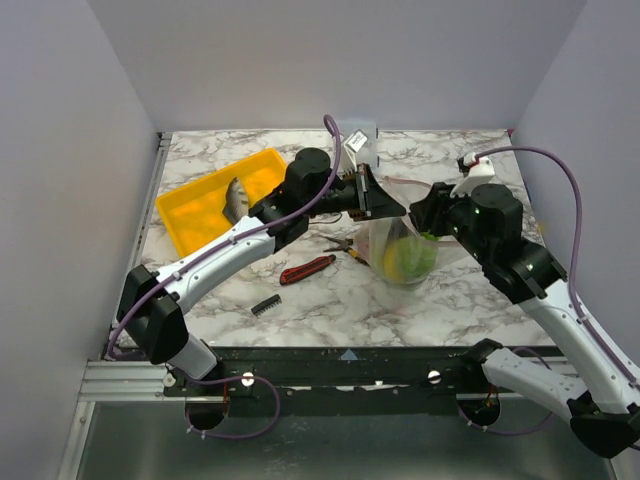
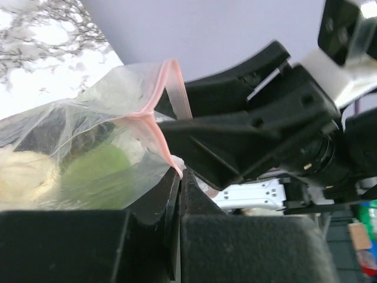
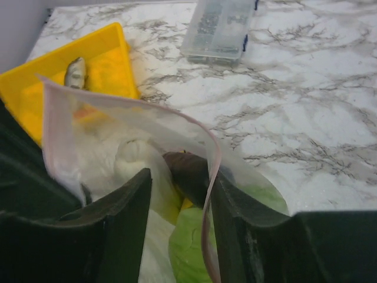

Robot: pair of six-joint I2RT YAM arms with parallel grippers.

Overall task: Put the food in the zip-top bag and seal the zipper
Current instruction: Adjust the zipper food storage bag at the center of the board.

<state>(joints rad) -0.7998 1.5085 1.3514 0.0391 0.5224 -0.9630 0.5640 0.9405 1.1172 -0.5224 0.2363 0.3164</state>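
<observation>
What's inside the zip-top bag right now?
Through the zip-top bag I see a green cabbage, a pale piece and a dark purple piece. The crinkled plastic and these pieces hide anything lying beneath them.

The clear zip-top bag [image 1: 400, 245] stands open, cabbage [image 3: 188, 247] inside; grey fish [image 1: 233, 197] lies apart

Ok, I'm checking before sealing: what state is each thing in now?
zip-top bag: upright, food inside.
zipper: unsealed, mouth gaping.
left hand: shut on the zipper edge.
right hand: open around the zipper edge.
green cabbage: in the bag.
grey fish: lying in the yellow tray, not bagged.
</observation>
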